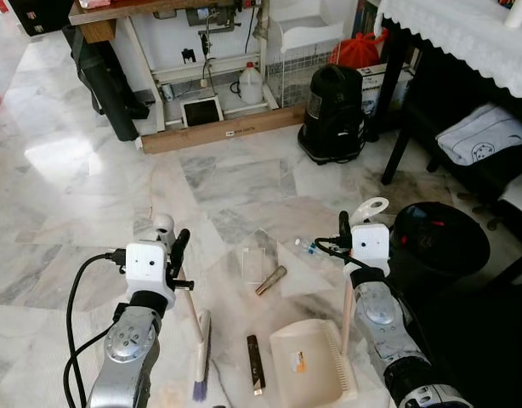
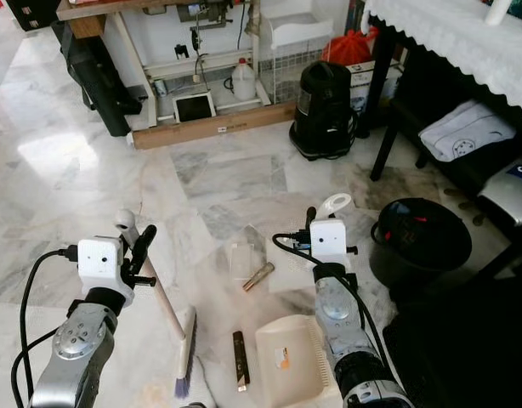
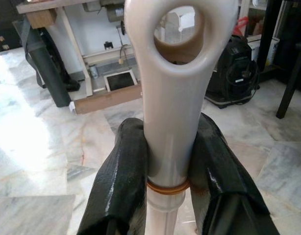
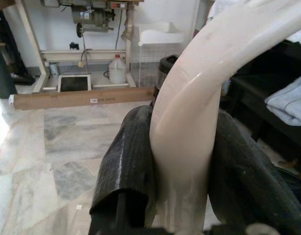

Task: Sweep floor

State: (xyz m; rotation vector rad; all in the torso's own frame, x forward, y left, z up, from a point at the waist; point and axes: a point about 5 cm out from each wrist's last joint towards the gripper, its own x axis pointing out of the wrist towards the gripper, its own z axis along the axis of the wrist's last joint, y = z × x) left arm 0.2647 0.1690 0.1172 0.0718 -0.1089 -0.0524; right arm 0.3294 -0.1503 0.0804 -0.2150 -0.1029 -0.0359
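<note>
Marble floor (image 1: 65,178), debris at my 12 o'clock. I've got left gripper (image 3: 172,169) clamped on broom handle (image 3: 172,112), right gripper (image 4: 182,181) clamped on dustpan handle (image 4: 189,117); dustpan (image 1: 308,361) at 3 o'clock of broom head (image 1: 201,361).

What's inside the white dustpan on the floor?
The dustpan looks nearly empty: a small orange-and-white scrap lies on its tray. The right gripper holds its handle, and that arm is beside the pan's right edge.
</note>
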